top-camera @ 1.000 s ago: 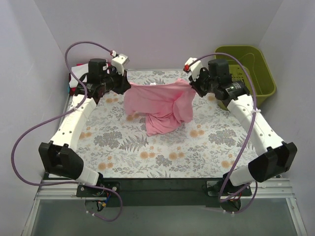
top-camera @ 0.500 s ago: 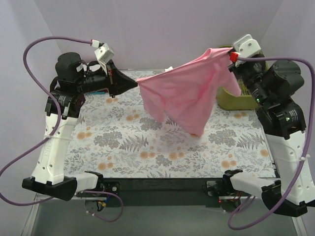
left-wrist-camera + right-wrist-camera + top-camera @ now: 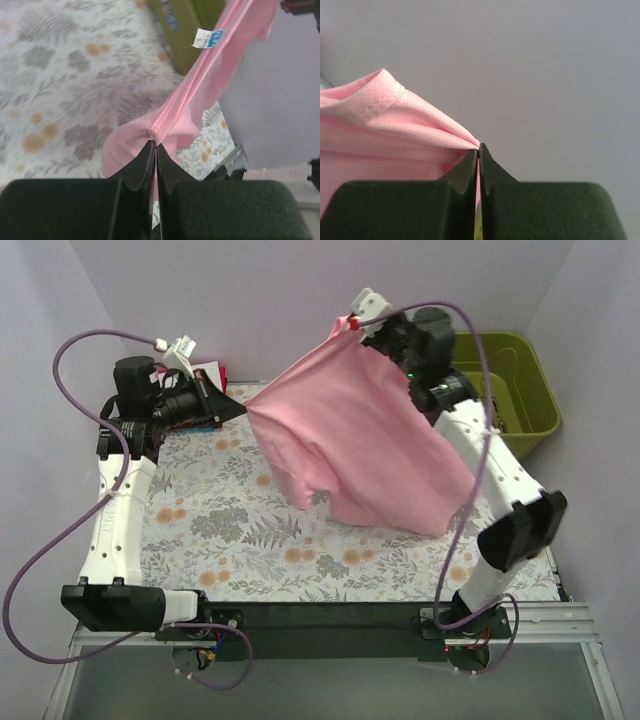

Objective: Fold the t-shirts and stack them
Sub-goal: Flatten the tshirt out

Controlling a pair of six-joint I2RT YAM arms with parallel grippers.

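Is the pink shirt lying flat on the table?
No, the pink t-shirt hangs stretched between the left gripper and the right gripper, each pinched shut on an edge of it.

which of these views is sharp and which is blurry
Top view: evenly lit, no glare, the pink shirt sharp. Left wrist view: the hem at the left gripper is crisp, the flowered cloth behind is soft. Right wrist view: the weave by the right gripper is sharp, the wall blank.
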